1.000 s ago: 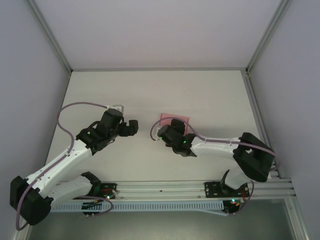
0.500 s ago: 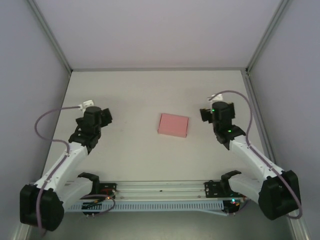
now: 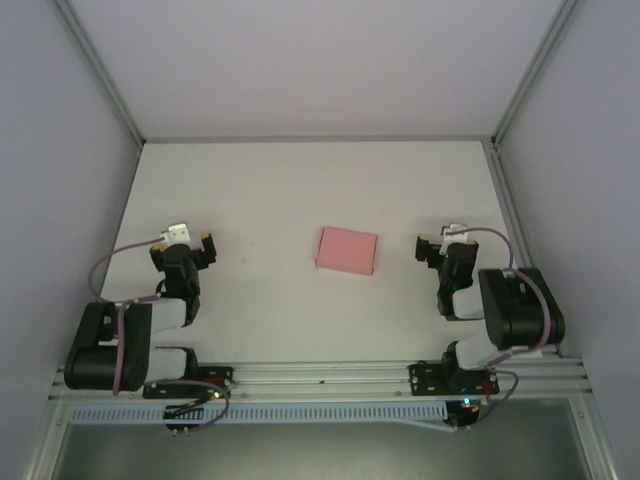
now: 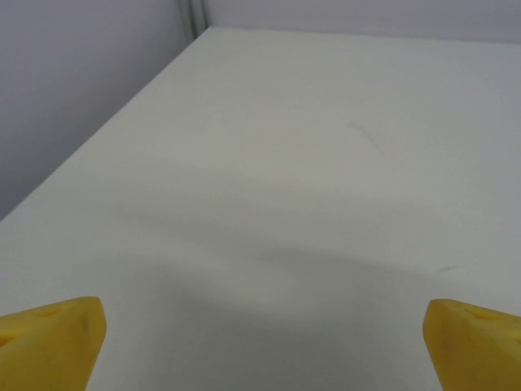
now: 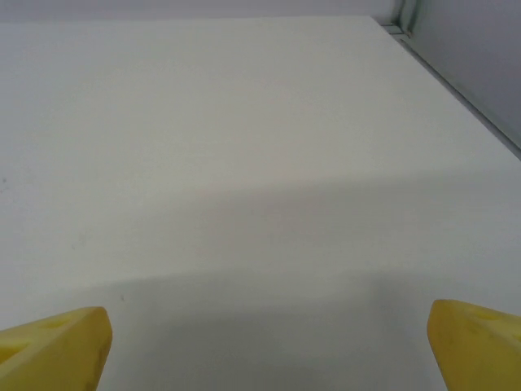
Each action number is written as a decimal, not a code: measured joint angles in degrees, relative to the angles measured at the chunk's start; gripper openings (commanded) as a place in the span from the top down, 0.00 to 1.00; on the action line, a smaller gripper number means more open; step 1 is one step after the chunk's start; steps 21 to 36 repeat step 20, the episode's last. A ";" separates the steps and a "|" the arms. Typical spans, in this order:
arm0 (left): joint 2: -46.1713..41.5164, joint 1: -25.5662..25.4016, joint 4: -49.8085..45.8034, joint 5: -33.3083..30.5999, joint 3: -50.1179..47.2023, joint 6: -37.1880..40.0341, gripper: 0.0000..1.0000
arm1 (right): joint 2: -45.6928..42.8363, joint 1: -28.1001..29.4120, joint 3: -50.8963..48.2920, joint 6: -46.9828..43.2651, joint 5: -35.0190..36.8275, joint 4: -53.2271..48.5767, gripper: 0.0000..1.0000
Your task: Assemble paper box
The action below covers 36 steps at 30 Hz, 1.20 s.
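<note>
Small flat rectangular pink card box (image 3: 347,250) lay mid-way across the white table (image 3: 270,180), looking fully folded and closed. Left gripper (image 3: 182,248) and right gripper (image 3: 443,247) both spread wide, empty, well apart from box. Assembly seemingly done, nothing obvious left.

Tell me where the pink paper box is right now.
In the top external view the paper box lies flat near the middle of the white table, roughly midway between the left gripper and the right gripper, touching neither.
</note>
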 measured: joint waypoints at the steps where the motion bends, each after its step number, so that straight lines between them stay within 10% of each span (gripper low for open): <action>1: 2.10 0.72 3.96 1.33 0.02 0.72 0.01 | 0.98 -0.46 1.73 0.44 -1.29 -2.21 0.00; 6: 12.61 3.04 12.48 7.87 2.27 3.41 0.00 | 0.22 -3.19 6.80 2.47 -3.87 -2.10 0.00; 36: 12.59 3.02 15.61 10.60 2.69 5.22 0.00 | -0.26 -3.13 7.17 2.60 -5.88 -4.17 0.00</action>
